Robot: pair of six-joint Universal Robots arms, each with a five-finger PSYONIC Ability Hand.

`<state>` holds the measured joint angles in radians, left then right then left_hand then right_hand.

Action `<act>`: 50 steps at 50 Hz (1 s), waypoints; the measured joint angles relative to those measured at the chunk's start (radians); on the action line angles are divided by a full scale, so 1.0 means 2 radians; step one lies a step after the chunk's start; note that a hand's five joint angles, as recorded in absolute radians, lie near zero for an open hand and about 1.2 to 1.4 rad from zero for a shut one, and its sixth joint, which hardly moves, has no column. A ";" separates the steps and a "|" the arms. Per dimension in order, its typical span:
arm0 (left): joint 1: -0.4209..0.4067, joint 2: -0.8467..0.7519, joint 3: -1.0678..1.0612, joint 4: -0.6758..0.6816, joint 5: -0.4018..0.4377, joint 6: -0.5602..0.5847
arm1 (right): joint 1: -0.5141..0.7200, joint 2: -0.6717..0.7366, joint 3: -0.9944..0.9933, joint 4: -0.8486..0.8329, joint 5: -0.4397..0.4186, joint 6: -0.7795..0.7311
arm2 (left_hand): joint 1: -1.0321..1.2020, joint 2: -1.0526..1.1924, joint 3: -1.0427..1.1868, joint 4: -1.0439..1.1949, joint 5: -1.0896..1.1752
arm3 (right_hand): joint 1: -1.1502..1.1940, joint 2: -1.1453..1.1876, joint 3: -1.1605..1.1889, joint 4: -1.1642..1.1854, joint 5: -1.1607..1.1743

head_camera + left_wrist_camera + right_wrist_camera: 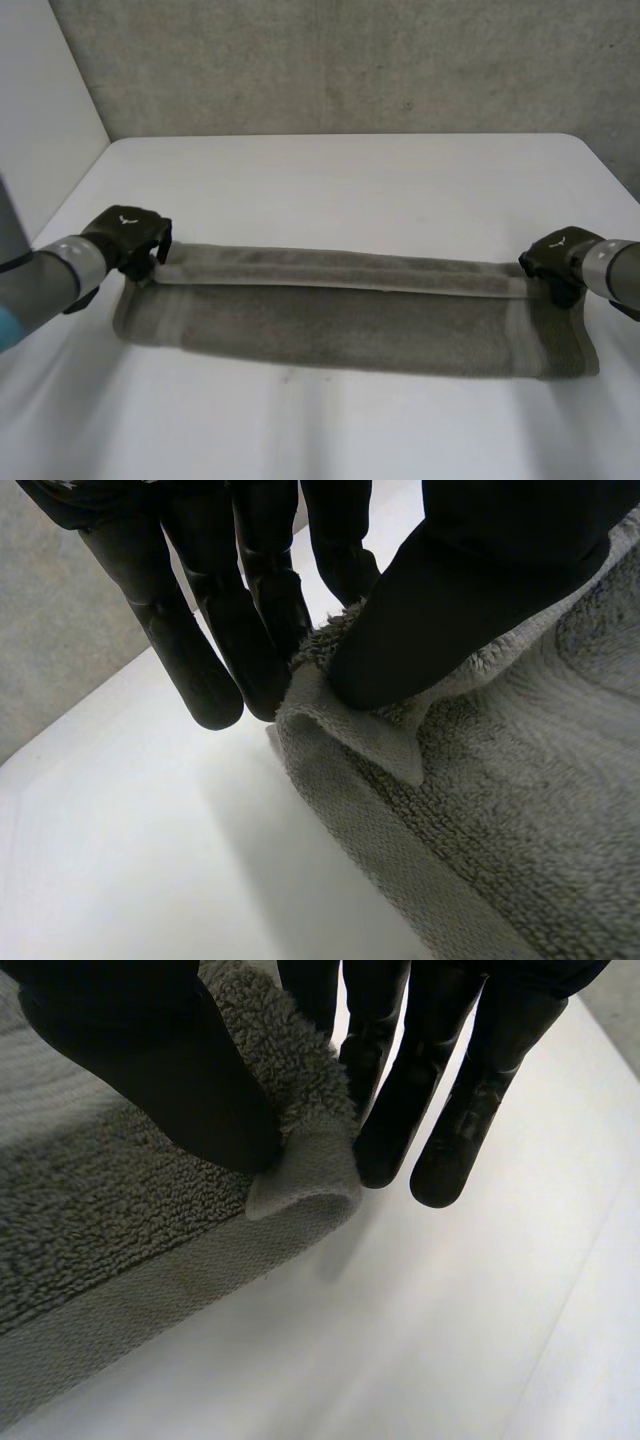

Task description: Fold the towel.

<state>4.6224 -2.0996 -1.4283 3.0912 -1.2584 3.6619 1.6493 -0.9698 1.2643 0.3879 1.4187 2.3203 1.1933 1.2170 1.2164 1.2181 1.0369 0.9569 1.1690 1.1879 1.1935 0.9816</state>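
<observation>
Looking down from the head camera, I see the grey towel (350, 335) lying across the middle of the white worktop (330, 180), stretched long from left to right. Along its far side a narrow band is doubled over onto the rest. My left hand (128, 238) pinches the far left corner between thumb and fingers. My right hand (556, 258) pinches the far right corner likewise. Beyond the worktop stands a grey wall (350, 60).
</observation>
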 measured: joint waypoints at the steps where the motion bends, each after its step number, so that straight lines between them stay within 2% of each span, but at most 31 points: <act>1: -0.004 -0.010 0.010 0.002 -0.005 -0.001 | 0.002 0.004 -0.002 -0.007 0.002 0.003 | 0.000 0.000 0.000 0.000 0.000 | 0.000 0.000 0.000 0.000 0.000; 10: -0.025 -0.066 0.065 0.047 -0.028 0.001 | 0.015 0.028 -0.020 -0.050 0.015 0.023 | 0.000 0.000 0.000 0.000 0.000 | 0.000 0.000 0.000 0.000 0.000; 11: -0.026 -0.069 0.066 0.052 -0.029 0.001 | 0.016 0.030 -0.021 -0.052 0.016 0.024 | 0.000 0.000 0.000 0.000 0.000 | -0.007 -0.013 -0.015 -0.011 -0.008; 12: -0.028 -0.071 0.067 0.058 -0.031 0.002 | 0.019 0.033 -0.024 -0.053 0.018 0.026 | -0.012 -0.008 -0.008 -0.008 -0.007 | -0.056 -0.086 -0.091 -0.083 -0.067; 13: -0.028 -0.071 0.067 0.058 -0.031 0.002 | 0.019 0.033 -0.024 -0.053 0.018 0.026 | -0.012 -0.008 -0.008 -0.008 -0.007 | -0.056 -0.086 -0.091 -0.083 -0.067; 15: -0.033 -0.075 0.068 0.067 -0.033 0.004 | 0.023 0.036 -0.030 -0.057 0.024 0.029 | -0.191 -0.196 -0.194 -0.184 -0.179 | -0.150 -0.206 -0.207 -0.209 -0.185; 16: -0.034 -0.076 0.068 0.069 -0.035 0.004 | 0.025 0.037 -0.033 -0.060 0.028 0.031 | -0.206 -0.209 -0.206 -0.196 -0.191 | -0.192 -0.257 -0.260 -0.263 -0.239; 17: -0.036 -0.077 0.069 0.071 -0.037 0.005 | 0.027 0.038 -0.037 -0.066 0.033 0.034 | -0.372 -0.374 -0.363 -0.368 -0.363 | -0.244 -0.312 -0.324 -0.327 -0.306; 20: -0.042 -0.075 0.074 0.076 -0.043 0.006 | 0.031 0.034 -0.047 -0.092 0.051 0.046 | -0.469 -0.480 -0.478 -0.479 -0.468 | -0.352 -0.446 -0.458 -0.461 -0.434; 29: -0.049 -0.035 0.081 0.111 -0.069 0.004 | 0.035 -0.008 -0.047 -0.169 0.075 0.082 | -0.508 -0.524 -0.523 -0.523 -0.505 | -0.371 -0.469 -0.487 -0.481 -0.455; 36: -0.048 -0.013 0.071 0.122 -0.078 0.002 | 0.032 -0.047 -0.019 -0.178 0.072 0.102 | -0.508 -0.526 -0.525 -0.525 -0.506 | -0.371 -0.469 -0.487 -0.481 -0.455; 42: -0.045 0.010 0.029 0.120 -0.078 -0.001 | 0.030 -0.096 0.052 -0.176 0.050 0.111 | -0.508 -0.526 -0.525 -0.525 -0.506 | -0.371 -0.469 -0.487 -0.481 -0.455; 50: -0.043 0.057 -0.055 0.116 -0.071 -0.048 | 0.006 -0.176 0.212 -0.186 -0.023 0.108 | -0.508 -0.526 -0.525 -0.526 -0.506 | -0.371 -0.468 -0.486 -0.481 -0.455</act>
<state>4.5374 -1.9860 -1.5393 3.3225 -1.4012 3.5662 1.6614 -1.3227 1.6885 0.0156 1.3720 2.5367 0.1771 0.1649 0.1667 0.1664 0.0241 0.2145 0.2323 0.2161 0.2311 0.0719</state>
